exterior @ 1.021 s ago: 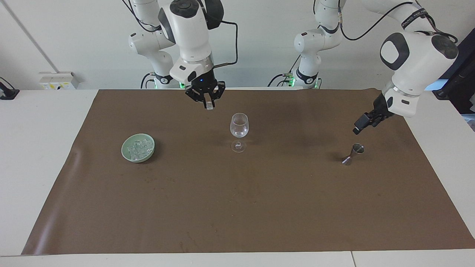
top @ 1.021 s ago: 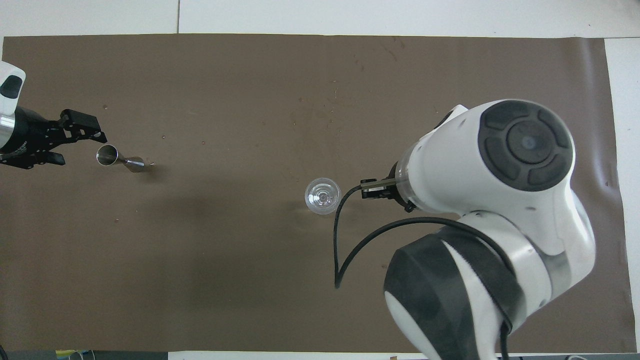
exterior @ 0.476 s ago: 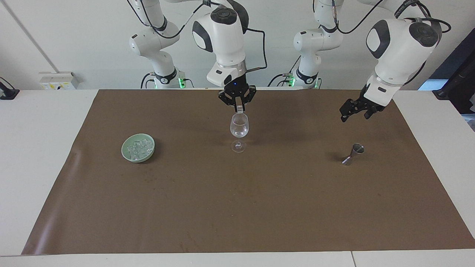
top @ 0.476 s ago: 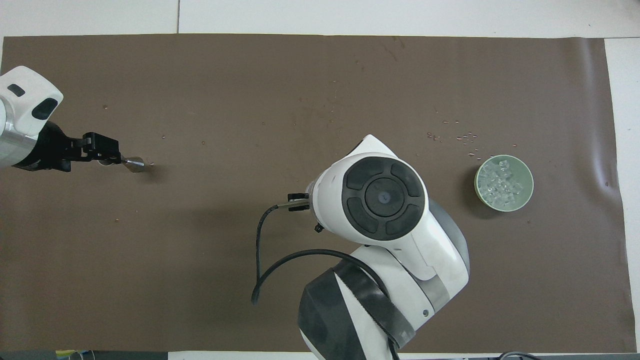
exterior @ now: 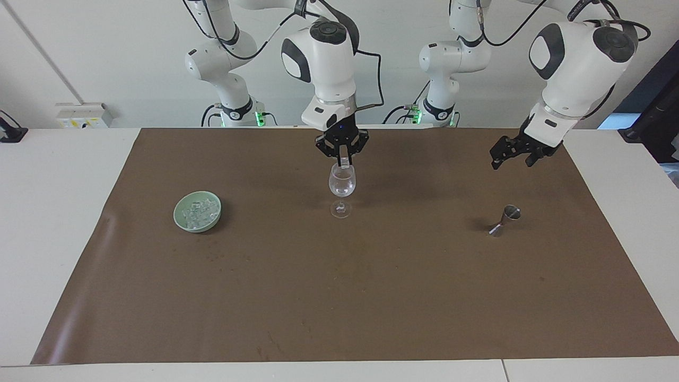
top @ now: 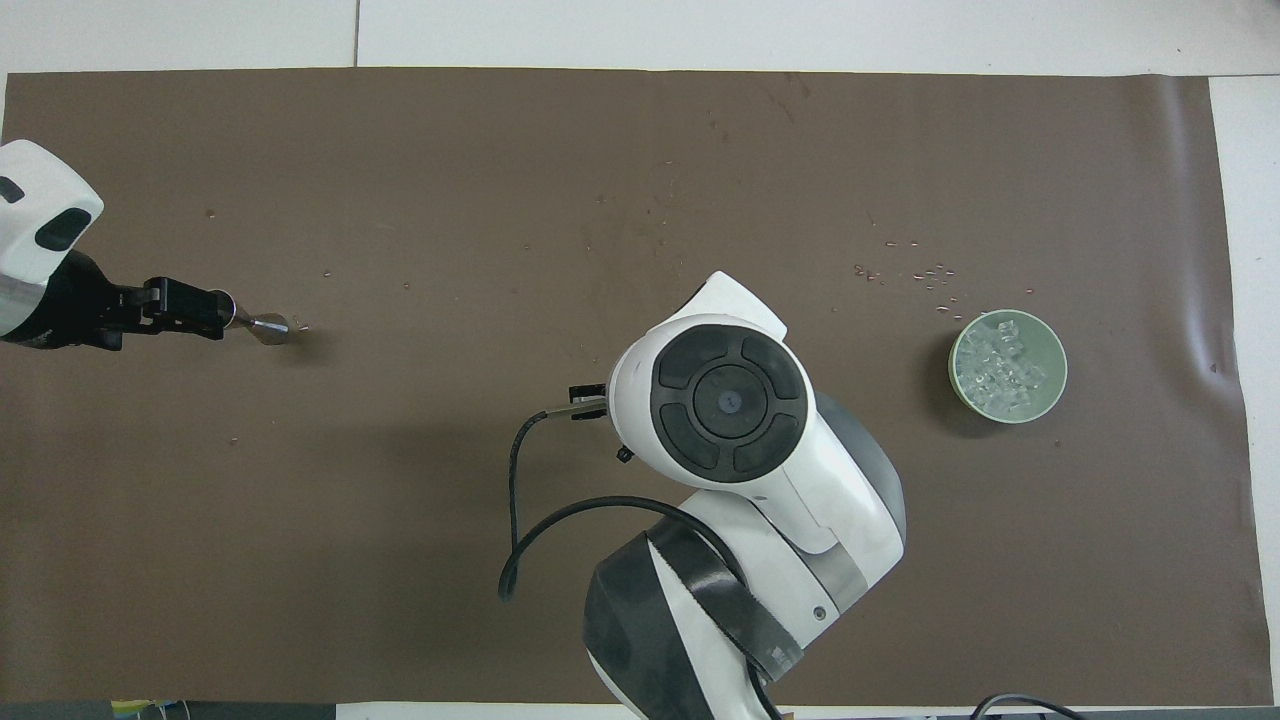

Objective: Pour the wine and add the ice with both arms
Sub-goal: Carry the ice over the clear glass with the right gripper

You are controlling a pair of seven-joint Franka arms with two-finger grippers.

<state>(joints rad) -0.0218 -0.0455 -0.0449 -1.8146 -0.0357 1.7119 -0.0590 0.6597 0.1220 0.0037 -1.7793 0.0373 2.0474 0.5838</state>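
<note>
Your right hand [exterior: 342, 157] is hovering over the clear stemmed wine glass [exterior: 341, 189], pinching one small clear ice cube. Remaining ice [exterior: 197, 212] is sitting in the pale green bowl [exterior: 181, 217]. Left hand [exterior: 510, 154] is waiting, spread, above the steel jigger [exterior: 506, 219]. Pour looks done; ice drop is pending.

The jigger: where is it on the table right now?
The jigger stands on the brown mat toward the left arm's end, well away from the wine glass, with the left gripper raised above it.
</note>
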